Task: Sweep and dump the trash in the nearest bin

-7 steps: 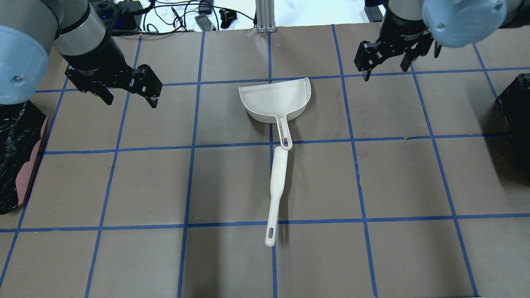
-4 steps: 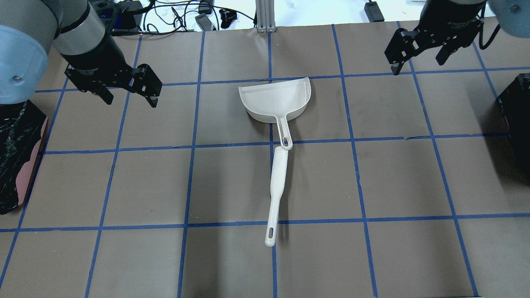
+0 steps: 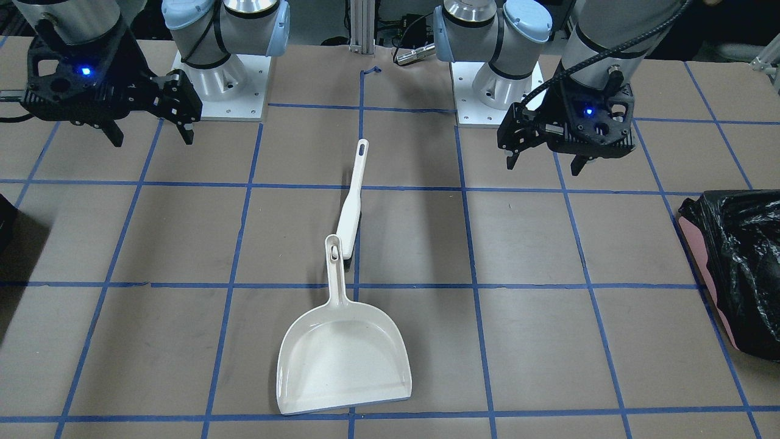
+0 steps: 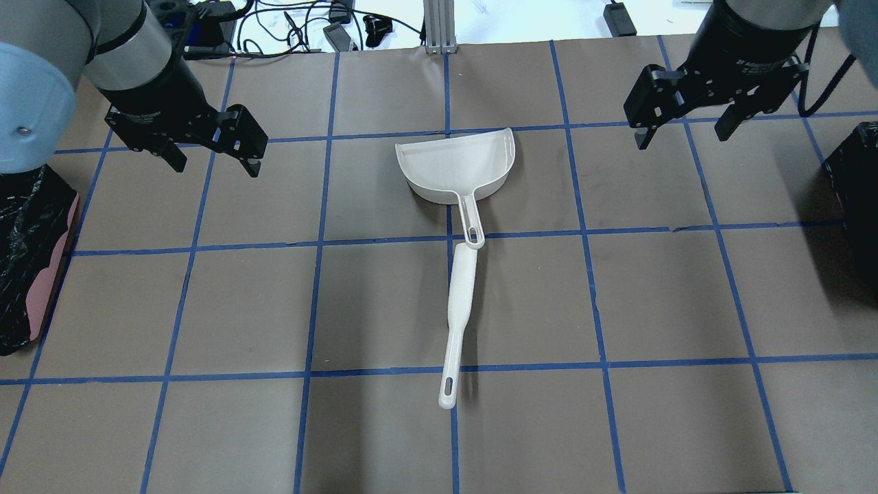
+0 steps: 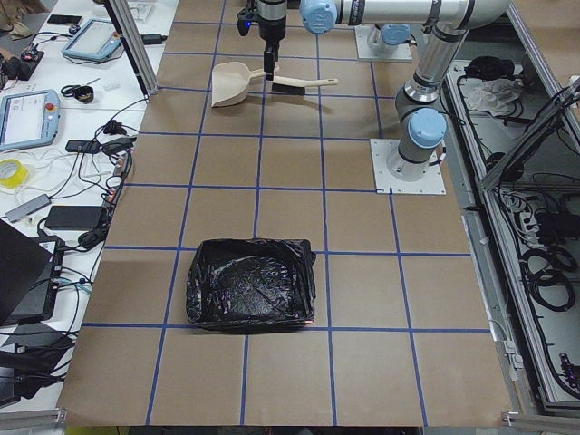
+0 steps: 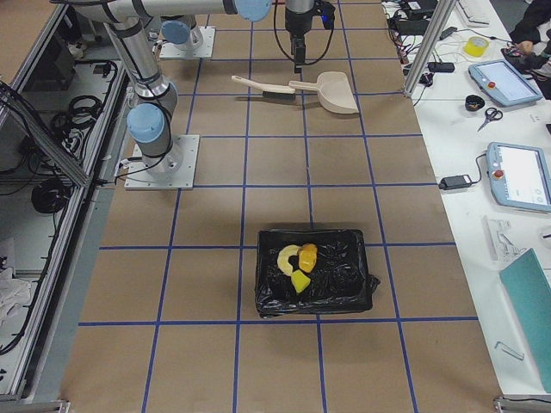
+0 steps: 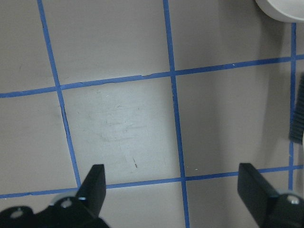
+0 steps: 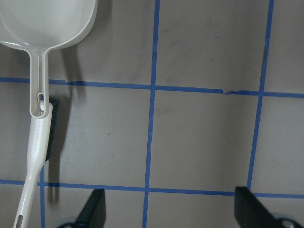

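The trash [image 6: 299, 262], a yellow-green sponge piece, pale bread and an orange bun, lies inside the black bin [image 6: 349, 280], seen in the exterior right view. The bin shows as a dark slab at the right edge of the overhead view [image 4: 854, 192]. My left gripper [image 4: 217, 167] is open and empty over bare table, left of the dustpan. It also shows in the front view [image 3: 544, 164]. My right gripper [image 4: 682, 137] is open and empty, right of the dustpan, and shows in the front view too [image 3: 152, 139].
A white dustpan [image 4: 456, 165] lies at mid-table, its handle touching a white hand brush [image 4: 459, 302] laid in line with it. A pink bin lined with a black bag [image 4: 27, 261] stands at the left table edge. Cables and devices lie beyond the far edge.
My right gripper moved to the right, away from the dustpan, then slightly nearer the robot. The left gripper, dustpan and brush stayed put.
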`<state>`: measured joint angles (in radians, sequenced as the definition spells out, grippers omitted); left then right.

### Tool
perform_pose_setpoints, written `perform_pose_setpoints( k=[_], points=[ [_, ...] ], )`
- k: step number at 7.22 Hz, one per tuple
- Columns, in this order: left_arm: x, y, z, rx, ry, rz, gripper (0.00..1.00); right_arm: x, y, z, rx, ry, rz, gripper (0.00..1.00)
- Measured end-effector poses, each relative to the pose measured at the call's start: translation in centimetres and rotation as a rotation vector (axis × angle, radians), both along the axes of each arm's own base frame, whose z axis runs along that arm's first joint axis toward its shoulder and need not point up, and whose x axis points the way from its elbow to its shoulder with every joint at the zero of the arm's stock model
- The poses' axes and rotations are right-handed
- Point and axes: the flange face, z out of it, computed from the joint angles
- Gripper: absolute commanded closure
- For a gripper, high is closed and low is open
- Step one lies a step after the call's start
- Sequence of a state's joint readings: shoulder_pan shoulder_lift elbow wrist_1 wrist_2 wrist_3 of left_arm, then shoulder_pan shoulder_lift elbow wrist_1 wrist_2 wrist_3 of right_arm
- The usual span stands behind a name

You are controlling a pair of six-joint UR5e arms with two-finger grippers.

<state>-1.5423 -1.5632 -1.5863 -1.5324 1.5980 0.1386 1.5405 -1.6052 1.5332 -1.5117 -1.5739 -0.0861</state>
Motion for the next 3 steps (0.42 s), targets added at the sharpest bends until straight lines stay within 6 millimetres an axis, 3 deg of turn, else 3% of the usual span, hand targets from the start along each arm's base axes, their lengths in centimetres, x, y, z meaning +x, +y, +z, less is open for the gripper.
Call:
perform_pose_setpoints(
  k=[3],
  points=[
    [0.1, 0.9, 2.0, -0.04, -0.001, 0.003, 0.0, 1.8, 0.9, -1.1, 0.021, 0.008, -0.016, 0.03]
  ],
)
